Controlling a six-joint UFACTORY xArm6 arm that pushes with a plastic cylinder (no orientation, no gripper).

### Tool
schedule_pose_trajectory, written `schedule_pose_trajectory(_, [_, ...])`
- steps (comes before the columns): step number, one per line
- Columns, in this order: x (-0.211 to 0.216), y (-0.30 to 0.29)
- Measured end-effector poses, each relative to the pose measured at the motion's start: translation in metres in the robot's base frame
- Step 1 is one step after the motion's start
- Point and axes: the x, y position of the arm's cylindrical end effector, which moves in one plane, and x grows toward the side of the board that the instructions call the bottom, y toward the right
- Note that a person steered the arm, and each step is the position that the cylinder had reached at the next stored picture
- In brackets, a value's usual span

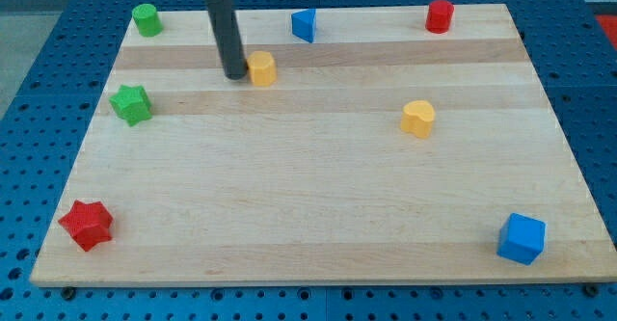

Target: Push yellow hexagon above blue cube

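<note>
The yellow hexagon [261,68] stands in the upper middle-left of the wooden board [308,215]. My tip [234,74] is right at its left side, touching it or nearly so. The blue cube [522,238] sits far away in the board's bottom right corner. A second yellow block [418,118], heart-like in shape, lies right of centre, between the two.
A blue triangular block [305,24] and a red cylinder [440,15] stand along the top edge. A green cylinder [147,19] is at the top left, a green star [130,103] at the left edge, and a red star [87,225] at the bottom left.
</note>
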Motion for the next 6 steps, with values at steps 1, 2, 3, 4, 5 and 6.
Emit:
schedule_pose_trajectory(1, [0.000, 0.045])
schedule_pose_trajectory(2, [-0.001, 0.063])
schedule_pose_trajectory(3, [-0.008, 0.072])
schedule_pose_trajectory(4, [-0.011, 0.104])
schedule_pose_trajectory(5, [-0.011, 0.147])
schedule_pose_trajectory(6, [-0.011, 0.190])
